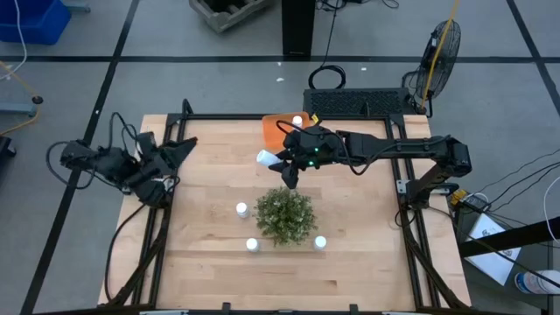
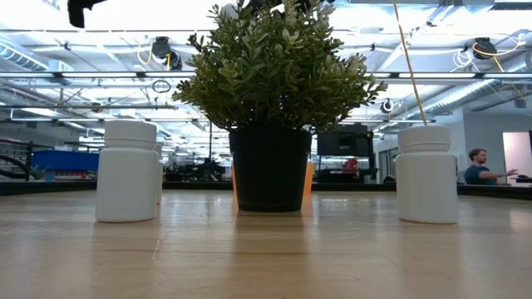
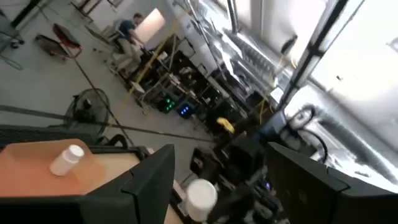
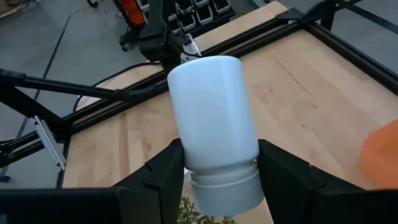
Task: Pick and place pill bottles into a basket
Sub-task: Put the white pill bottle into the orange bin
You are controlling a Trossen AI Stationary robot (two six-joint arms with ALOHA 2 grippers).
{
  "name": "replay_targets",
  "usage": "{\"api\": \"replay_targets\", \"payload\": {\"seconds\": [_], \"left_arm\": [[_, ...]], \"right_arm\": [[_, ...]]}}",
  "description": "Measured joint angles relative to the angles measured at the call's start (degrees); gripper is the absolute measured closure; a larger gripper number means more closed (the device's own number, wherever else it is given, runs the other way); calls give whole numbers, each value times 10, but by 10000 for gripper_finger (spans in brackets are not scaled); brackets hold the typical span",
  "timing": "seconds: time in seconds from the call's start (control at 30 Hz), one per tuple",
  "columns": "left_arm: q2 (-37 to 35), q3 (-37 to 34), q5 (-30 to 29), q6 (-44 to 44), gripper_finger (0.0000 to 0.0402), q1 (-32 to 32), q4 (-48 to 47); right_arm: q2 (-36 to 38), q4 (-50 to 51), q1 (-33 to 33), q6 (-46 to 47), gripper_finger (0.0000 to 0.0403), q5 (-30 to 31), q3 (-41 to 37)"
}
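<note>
Workshop floor around a wooden table point(image 1: 210, 254) in a black frame; fan point(image 1: 440, 51) beyond the far right corner. In the low view, a person point(image 2: 478, 166) seated far off at the right edge of the room.

Right gripper point(image 1: 282, 163) above the table's middle, just behind the plant point(image 1: 285, 215) and near the basket point(image 1: 278, 129). Fingers point(image 4: 163, 174) clamped on a bottle point(image 4: 215, 127), one pad on each side of the body near the cap end. Bottle carried tilted, cap toward the wrist, base pointing out toward the left arm. In the high view the held bottle shows as a white shape point(image 1: 266, 157) sticking out left of the gripper, clear of the tabletop.

Basket at the far edge of the table, orange, partly hidden by the right arm. One bottle point(image 1: 297, 121) already inside; in the left wrist view standing upright on the orange floor.

Three bottles upright on the table: one point(image 1: 241, 209) just left of the plant, one point(image 1: 252, 245) at its near left, one point(image 1: 320, 242) at its near right. Low view: two in front, either side of the black pot point(image 2: 269, 169).

Left gripper point(image 1: 183, 150) moving at the table's left edge, raised, fingers point(image 3: 152, 180) spread apart, nothing between them.
</note>
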State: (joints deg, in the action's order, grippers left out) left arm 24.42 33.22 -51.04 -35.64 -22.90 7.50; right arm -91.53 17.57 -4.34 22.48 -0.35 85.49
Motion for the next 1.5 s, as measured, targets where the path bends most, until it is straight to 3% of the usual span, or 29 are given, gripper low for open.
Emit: {"api": "replay_targets", "payload": {"seconds": [0.13,0.3,0.4,0.63,0.8,1.0,1.5], "left_arm": [[58,2,5,-49,146,8,-1],[128,2,77,-154,146,61,0],[167,2,148,-214,147,106,5],[253,2,320,-226,146,192,126],[303,2,391,-273,146,228,151],[337,2,408,-268,146,233,235],[346,2,407,-205,146,233,193]], "right_arm": [[0,-12,3,-10,236,-10,0],[0,-42,3,-17,236,-12,0],[0,-48,7,-20,236,-15,0],[0,-45,19,-26,236,-28,0],[0,-45,22,-23,236,-25,0],[0,-30,24,-19,236,-12,0],[-15,-16,14,13,236,-13,1]]}}
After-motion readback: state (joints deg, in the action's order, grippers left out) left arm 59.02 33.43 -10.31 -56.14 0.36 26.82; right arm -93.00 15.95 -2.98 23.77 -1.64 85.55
